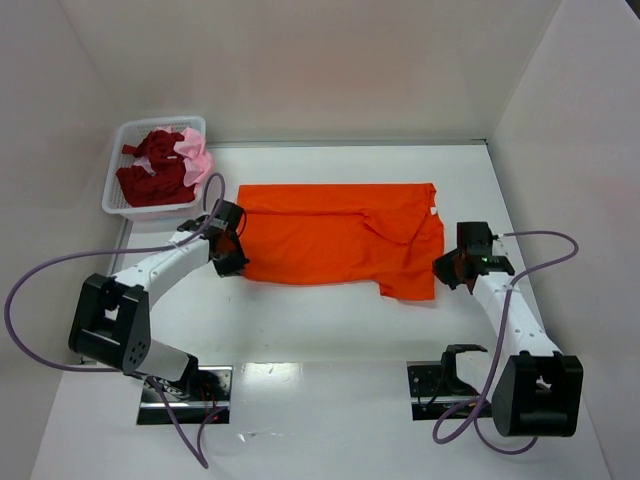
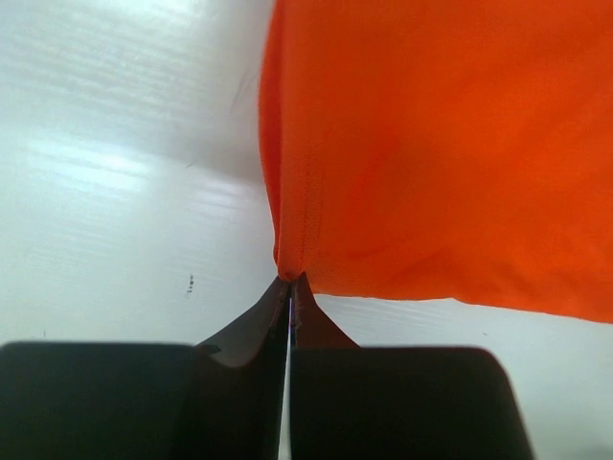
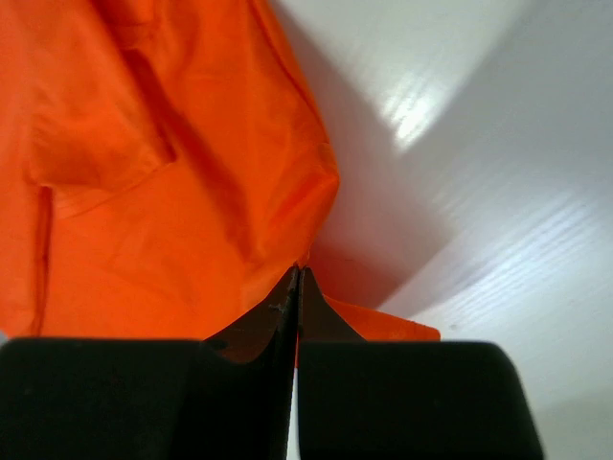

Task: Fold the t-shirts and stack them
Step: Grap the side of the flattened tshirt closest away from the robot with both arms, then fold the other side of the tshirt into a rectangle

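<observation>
The orange shirt [image 1: 340, 240] lies spread over the middle of the tabletop [image 1: 330, 340], its long side running left to right. It is mostly flat, with creases and a folded-over patch toward its right end, where a flap reaches closer to the near edge than the rest. A small white tag shows at its far right corner.

The left hand [image 1: 240, 265] is clenched on the shirt's near left corner. In the left wrist view its 2 fingertips [image 2: 249, 331] meet with the hem pinched between them, and the cloth fans up and to the right from that pinch.

The right hand [image 1: 445, 268] is clenched on the shirt's right edge, near the near right corner. In the right wrist view its fingertips [image 3: 259, 321] are pressed together on a fold of orange cloth, and a strip of orange shows beside the right finger.

A white mesh basket [image 1: 118, 170] stands at the far left of the tabletop, just beyond the left hand. A crumpled red shirt [image 1: 150, 178] fills most of it, and a pink shirt [image 1: 195, 155] is bunched at its right side
</observation>
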Controlling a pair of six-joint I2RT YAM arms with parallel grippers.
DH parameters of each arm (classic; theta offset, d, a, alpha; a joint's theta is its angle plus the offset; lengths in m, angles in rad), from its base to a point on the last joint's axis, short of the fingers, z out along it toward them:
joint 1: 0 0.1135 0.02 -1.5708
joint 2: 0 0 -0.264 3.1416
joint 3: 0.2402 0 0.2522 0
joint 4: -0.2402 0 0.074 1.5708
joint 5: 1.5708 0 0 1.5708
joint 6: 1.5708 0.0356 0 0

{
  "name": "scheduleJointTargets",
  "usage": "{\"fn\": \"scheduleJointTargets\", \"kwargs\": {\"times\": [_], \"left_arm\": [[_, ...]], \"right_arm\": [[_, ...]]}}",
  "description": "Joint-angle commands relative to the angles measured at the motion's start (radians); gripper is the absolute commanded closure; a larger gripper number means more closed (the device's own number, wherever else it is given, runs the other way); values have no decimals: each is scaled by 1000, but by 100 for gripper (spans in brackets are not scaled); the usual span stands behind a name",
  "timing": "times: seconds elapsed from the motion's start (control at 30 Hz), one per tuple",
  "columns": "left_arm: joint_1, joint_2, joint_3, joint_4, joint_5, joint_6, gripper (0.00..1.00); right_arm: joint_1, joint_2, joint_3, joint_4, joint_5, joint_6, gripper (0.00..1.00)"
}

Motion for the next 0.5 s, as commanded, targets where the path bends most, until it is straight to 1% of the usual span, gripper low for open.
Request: {"fn": "scheduleJointTargets", "kwargs": {"times": [0.0, 0.03, 0.17, 0.23, 0.33, 0.47], "left_arm": [[-4, -32, 86, -6, 51, 70, 100], [-4, -32, 100, 3, 81, 96, 100], [28, -21, 175, 15, 100, 118, 100], [37, 7, 210, 15, 100, 118, 100], [48, 50, 258, 25, 88, 139, 100], [66, 111, 298, 35, 88, 150, 100]], "right_arm": [[-5, -30, 80, 4, -21, 2, 99], [-5, -30, 95, 25, -32, -12, 99], [-5, -17, 150, 77, -32, -35, 99], [-14, 18, 172, 87, -44, -46, 99], [-40, 72, 200, 139, -84, -72, 99], [-61, 151, 238, 214, -93, -90, 99]]}}
